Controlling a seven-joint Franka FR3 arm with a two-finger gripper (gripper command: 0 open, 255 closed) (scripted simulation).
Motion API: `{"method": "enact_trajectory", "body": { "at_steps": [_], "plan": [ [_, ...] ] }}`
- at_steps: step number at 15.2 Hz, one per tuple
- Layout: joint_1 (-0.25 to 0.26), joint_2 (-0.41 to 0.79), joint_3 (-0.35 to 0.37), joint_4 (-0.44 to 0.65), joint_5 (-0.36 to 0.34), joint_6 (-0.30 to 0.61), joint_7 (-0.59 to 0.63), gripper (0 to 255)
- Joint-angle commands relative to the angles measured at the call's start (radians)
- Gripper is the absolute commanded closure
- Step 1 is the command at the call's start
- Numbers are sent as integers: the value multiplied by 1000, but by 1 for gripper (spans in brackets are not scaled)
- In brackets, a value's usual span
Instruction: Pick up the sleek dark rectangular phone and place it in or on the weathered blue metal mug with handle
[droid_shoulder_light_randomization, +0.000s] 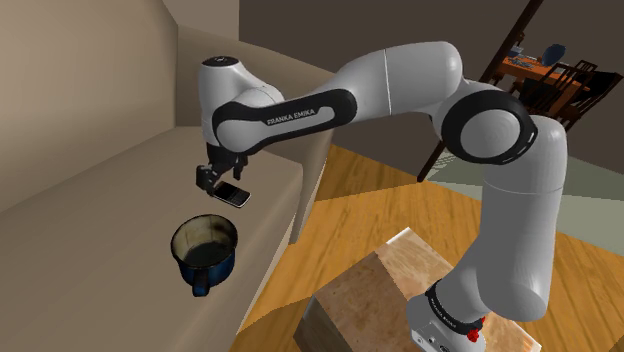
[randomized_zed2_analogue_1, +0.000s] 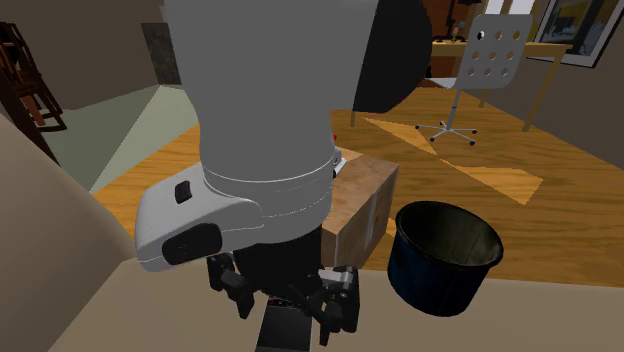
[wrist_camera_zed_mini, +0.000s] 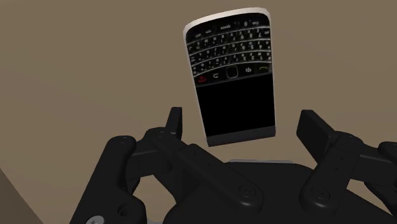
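Phone (wrist_camera_zed_mini: 234, 73), a dark slab with a small keyboard above its black lower half and a pale rim, lay face up on the beige sofa seat (droid_shoulder_light_randomization: 90, 205). It was not yet lifted, as far as the views showed. The pincer (wrist_camera_zed_mini: 243, 130) hung directly over it, released: in the wrist view its two black fingers (wrist_camera_zed_mini: 316, 129) stood wide apart, one on each side of the phone's near end, and neither touched it. In the shoulder view the pincer (droid_shoulder_light_randomization: 222, 180) sat just above the phone (droid_shoulder_light_randomization: 234, 195), with the white arm (droid_shoulder_light_randomization: 400, 85) stretched out over the cushion.

The blue mug (droid_shoulder_light_randomization: 205, 252) stood upright on the same seat, near the phone but apart from it, toward the cushion's front edge. Its handle pointed toward the shoulder view's bottom and its dark, worn inside was open. The second exterior view showed the mug (randomized_zed2_analogue_1: 445, 262) to the right of the pincer (randomized_zed2_analogue_1: 295, 300).

By my reading, the approach was done or nearly so. Closing on the phone, lifting it, carrying it across and setting it in the mug all remained.
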Motion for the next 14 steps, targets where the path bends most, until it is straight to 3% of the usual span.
{"method": "enact_trajectory", "body": {
  "at_steps": [1,11,12,14],
  "plan": [
    [2,14,-3,-6,-5,20,3,0],
    [3,29,-6,-18,-11,46,7,0],
    [3,29,-6,-18,-11,46,7,255],
    [3,28,-6,-19,-11,47,7,255]
  ]
}}
